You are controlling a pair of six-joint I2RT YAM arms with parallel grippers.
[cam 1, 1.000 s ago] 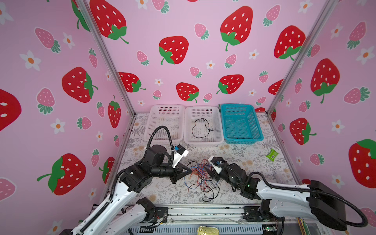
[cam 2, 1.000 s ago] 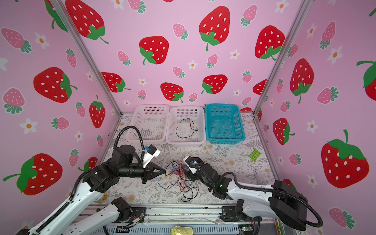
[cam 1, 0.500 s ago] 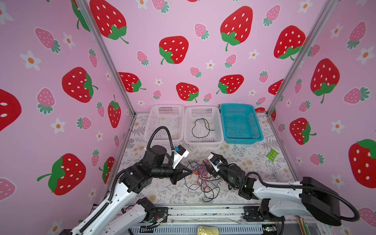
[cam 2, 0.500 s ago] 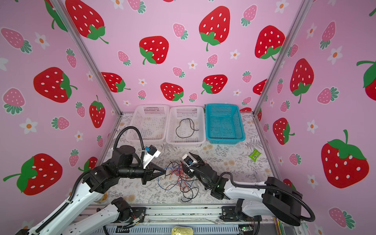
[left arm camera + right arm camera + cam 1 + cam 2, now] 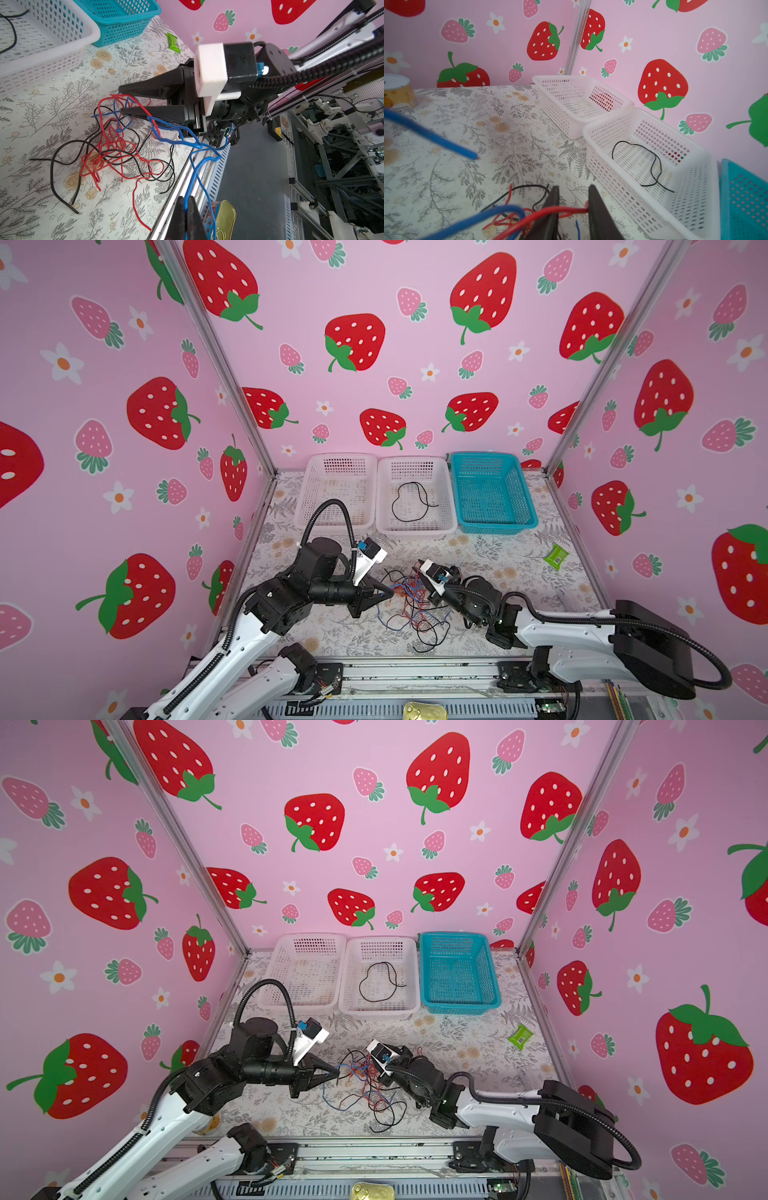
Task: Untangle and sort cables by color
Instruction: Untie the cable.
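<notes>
Tin [image 5: 424, 711] sits on the front rail. Left claw [image 5: 186, 216] is clamped tight on a blue cable [image 5: 192, 172]. Only the left wrist view shows that pinch. In both top views it just meets the near-left edge of the tangle [image 5: 411, 605] of red, blue and black cables, mid-table. Right claw [image 5: 573, 187] is at the tangle's other side, its fingers hidden under its camera in the top views. The wrist views show the jaws narrow but apart, with a red cable [image 5: 571, 209] running across the gap, not squeezed. Green packet [image 5: 556, 556] lies well to the right. At the back wall stand three baskets in a row. The left white basket [image 5: 307, 497] has nothing visible inside, the middle basket [image 5: 415, 531] holds one black cable [image 5: 409, 502], and the teal basket [image 5: 494, 529] is on the right. A printed tub [image 5: 396, 91] shows plainly only in the right wrist view.
</notes>
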